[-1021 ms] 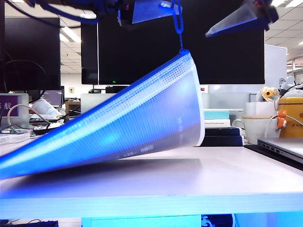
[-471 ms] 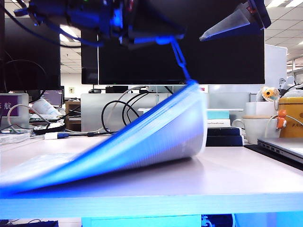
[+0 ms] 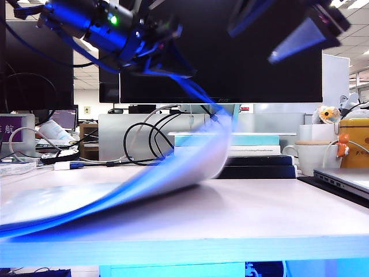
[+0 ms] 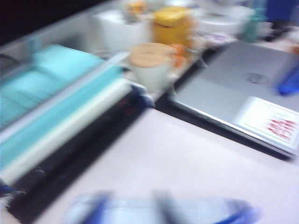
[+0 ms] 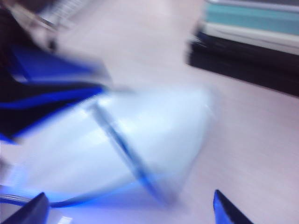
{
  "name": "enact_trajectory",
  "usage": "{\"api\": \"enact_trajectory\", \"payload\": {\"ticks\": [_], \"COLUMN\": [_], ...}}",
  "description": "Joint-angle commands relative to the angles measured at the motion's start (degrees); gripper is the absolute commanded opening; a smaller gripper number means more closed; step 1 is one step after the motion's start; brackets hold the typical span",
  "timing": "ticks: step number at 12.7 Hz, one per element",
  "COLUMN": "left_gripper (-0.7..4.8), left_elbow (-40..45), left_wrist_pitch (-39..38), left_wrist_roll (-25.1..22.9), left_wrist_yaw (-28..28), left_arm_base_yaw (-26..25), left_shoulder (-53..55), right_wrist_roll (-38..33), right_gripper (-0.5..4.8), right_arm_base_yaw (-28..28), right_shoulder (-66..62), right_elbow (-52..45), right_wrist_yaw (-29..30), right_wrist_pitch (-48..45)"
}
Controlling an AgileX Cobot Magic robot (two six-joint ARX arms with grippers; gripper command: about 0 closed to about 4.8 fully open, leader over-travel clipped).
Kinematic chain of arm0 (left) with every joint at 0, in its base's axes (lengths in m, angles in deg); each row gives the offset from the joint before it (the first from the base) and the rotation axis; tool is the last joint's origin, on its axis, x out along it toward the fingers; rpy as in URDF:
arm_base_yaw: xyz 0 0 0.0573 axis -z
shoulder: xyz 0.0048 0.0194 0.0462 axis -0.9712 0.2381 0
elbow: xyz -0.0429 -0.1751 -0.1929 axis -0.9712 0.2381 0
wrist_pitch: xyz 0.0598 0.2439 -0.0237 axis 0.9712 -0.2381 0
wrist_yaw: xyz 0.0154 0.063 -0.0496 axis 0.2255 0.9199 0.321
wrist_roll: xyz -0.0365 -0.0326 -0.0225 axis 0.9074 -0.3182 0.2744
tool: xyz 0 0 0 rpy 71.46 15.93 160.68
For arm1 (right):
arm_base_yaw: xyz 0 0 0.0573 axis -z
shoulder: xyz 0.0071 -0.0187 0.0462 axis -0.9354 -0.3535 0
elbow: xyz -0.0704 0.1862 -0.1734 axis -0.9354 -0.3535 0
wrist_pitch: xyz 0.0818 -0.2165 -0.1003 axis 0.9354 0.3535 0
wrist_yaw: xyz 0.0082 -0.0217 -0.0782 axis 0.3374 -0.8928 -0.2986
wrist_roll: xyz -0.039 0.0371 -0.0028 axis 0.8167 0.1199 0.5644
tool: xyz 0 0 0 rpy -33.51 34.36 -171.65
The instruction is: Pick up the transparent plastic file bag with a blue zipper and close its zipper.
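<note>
Mid-lowering: left hand [image 3: 173, 63] up over the desk [image 3: 259, 213], file bag [image 3: 173, 167] trailing below (grip unclear, blurred); right hand [image 3: 291, 32] spread wide, empty, above; next, catching the zipper edge.

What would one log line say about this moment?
left tool: over table, state unclear | right tool: open, above file bag | bag: one end raised, rest on table

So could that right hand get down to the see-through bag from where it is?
Probably yes. The right hand hangs open above the file bag, with nothing between them. The bag is blurred and moving, so it might miss.
</note>
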Motion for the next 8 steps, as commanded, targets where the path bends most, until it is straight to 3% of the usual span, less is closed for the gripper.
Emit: {"api": "enact_trajectory", "payload": {"ticks": [1, 4, 5, 6, 8], "left_gripper": [4.79, 4.79, 4.30, 3.54, 3.31], "left_elbow": [-0.72, -0.72, -0.72, -0.70, -0.50], "left_wrist_pitch": [5.29, -4.87, -15.19, -22.73, -31.17], "left_wrist_roll": [7.21, 6.21, 3.74, 3.63, 3.63], "left_wrist_yaw": [-1.99, 7.56, 8.72, 8.72, 8.72], "left_arm_base_yaw": [-1.18, -2.16, -5.27, -8.48, -13.00], "left_shoulder": [-1.05, -7.23, -14.40, -20.26, -27.61], "right_wrist_roll": [2.60, 4.98, 5.81, 5.77, 5.31], "right_gripper": [4.79, 4.79, 4.79, 4.79, 4.79], "right_arm_base_yaw": [0.00, 0.02, 0.09, 0.09, 0.09], "right_shoulder": [0.13, 0.15, 0.15, 0.15, 0.28], "right_elbow": [0.31, 0.31, 0.28, 0.26, 0.24], "right_wrist_yaw": [-5.16, -11.91, -17.05, -16.87, -16.79], "right_wrist_pitch": [2.71, 6.34, 10.67, 12.68, 13.49]}}
